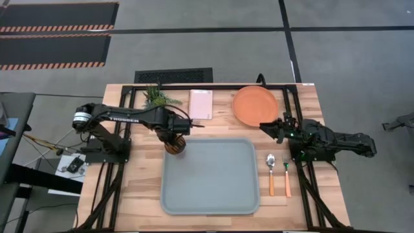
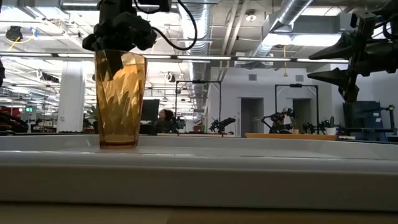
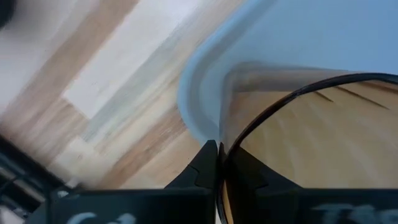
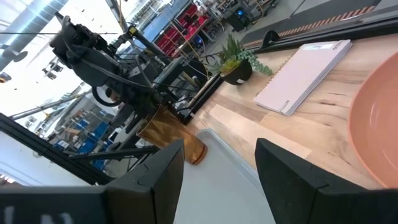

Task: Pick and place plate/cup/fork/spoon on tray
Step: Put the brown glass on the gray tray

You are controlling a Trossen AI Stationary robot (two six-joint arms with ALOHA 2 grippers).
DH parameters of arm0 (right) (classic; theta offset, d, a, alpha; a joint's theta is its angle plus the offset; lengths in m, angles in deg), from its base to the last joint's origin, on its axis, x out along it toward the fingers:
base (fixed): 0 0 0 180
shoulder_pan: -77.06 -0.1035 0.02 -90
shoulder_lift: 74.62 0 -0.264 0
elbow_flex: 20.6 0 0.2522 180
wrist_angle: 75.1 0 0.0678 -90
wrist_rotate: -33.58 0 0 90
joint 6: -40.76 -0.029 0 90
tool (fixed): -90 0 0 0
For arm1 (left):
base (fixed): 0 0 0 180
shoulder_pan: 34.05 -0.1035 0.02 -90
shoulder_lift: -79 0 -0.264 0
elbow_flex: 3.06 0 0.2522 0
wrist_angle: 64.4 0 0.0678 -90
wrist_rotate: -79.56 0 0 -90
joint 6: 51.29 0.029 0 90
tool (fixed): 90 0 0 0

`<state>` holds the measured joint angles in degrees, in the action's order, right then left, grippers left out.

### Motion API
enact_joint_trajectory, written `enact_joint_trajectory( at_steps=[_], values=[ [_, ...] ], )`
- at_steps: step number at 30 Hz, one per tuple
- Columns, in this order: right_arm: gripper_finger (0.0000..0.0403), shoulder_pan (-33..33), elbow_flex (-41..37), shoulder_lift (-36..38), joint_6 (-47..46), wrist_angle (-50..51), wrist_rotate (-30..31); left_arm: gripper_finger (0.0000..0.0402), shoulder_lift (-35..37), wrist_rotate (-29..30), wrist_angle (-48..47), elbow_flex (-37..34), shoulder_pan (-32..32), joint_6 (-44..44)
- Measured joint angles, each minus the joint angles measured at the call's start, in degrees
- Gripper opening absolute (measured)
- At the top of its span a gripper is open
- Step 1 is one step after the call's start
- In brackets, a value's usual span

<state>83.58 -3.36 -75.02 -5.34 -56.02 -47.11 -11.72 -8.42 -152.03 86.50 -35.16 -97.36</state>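
The amber cup point(image 2: 120, 99) stands upright at the far left corner of the blue-grey tray point(image 1: 210, 178). My left gripper point(image 1: 173, 134) is above it, shut on its rim. The orange plate point(image 1: 255, 105) lies on the table beyond the tray's far right corner. My right gripper point(image 1: 272, 127) is open and empty, just off the plate's near edge. The spoon point(image 1: 271, 172) and the fork point(image 1: 286, 175) lie side by side on the table right of the tray, handles toward the near edge. My left gripper pinches the cup's wall at the rim point(image 3: 225, 149), with one finger point(image 3: 205, 167) outside and the other point(image 3: 247, 175) inside the cup. The fingers come from above, pointing down. The cup stays upright, its base point(image 2: 118, 143) low at the tray's corner.
A pale pink card point(image 1: 200, 103) and a small green plant point(image 1: 157, 97) sit at the table's far edge, behind the left gripper. The tray's middle and near part hold nothing. In the low view the room behind shows other arms and a person far off.
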Motion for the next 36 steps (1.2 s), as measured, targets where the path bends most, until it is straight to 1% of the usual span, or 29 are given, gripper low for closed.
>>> enact_joint_trajectory(
  at_steps=[7,13,24,29,36],
  values=[
    [0.0221,0.0,0.0,0.0,0.0,0.0,0.0,0.0005,0.5,-0.4,0.0,-0.2,-0.5,-0.1],
    [0.0221,0.0,0.0,0.0,0.0,0.0,0.0,0.0005,1.6,2.2,-2.9,-0.2,-0.4,-0.7],
    [0.0221,0.0,0.0,0.0,0.0,0.0,0.0,0.0006,1.8,2.3,0.4,-1.0,-0.5,-0.1],
    [0.0221,0.0,0.0,0.0,-0.1,0.0,0.0,0.0007,2.1,1.3,0.4,-2.7,-0.5,-0.6],
    [0.0221,0.0,0.0,0.0,0.0,0.0,0.0,0.0007,2.8,1.9,0.4,-3.0,-0.8,-1.5]
  ],
)
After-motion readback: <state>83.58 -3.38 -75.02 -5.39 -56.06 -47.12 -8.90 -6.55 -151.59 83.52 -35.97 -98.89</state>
